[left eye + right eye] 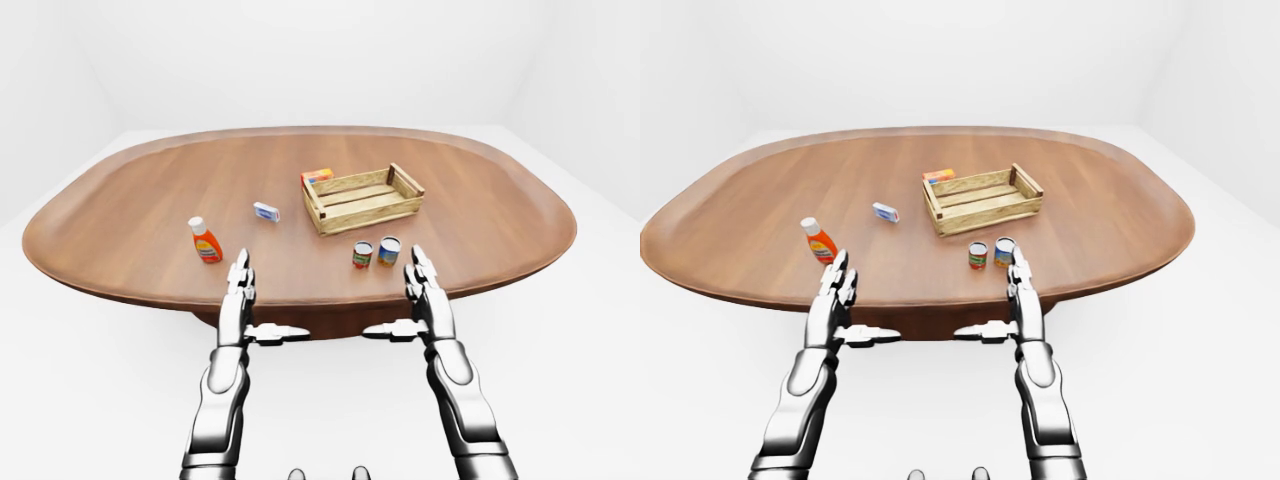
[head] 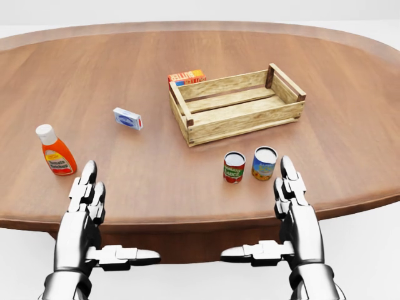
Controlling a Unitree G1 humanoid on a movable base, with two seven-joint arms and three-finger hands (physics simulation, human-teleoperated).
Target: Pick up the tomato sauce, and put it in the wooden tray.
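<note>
Fingers of both hands spread wide, empty; tomato sauce (image 2: 234,167) beside wooden tray (image 2: 187,119).

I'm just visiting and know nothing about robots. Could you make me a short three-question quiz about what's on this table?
1. True or false: the wooden tray already holds a can.
2. Which can stands nearer the right hand in the head view? A) red-labelled can B) blue-and-yellow can
3. Fill in: the orange bottle has a ____ cap.

Key
1. False; the tray is empty, and both cans stand on the table below it in the head view.
2. B.
3. White.
</note>
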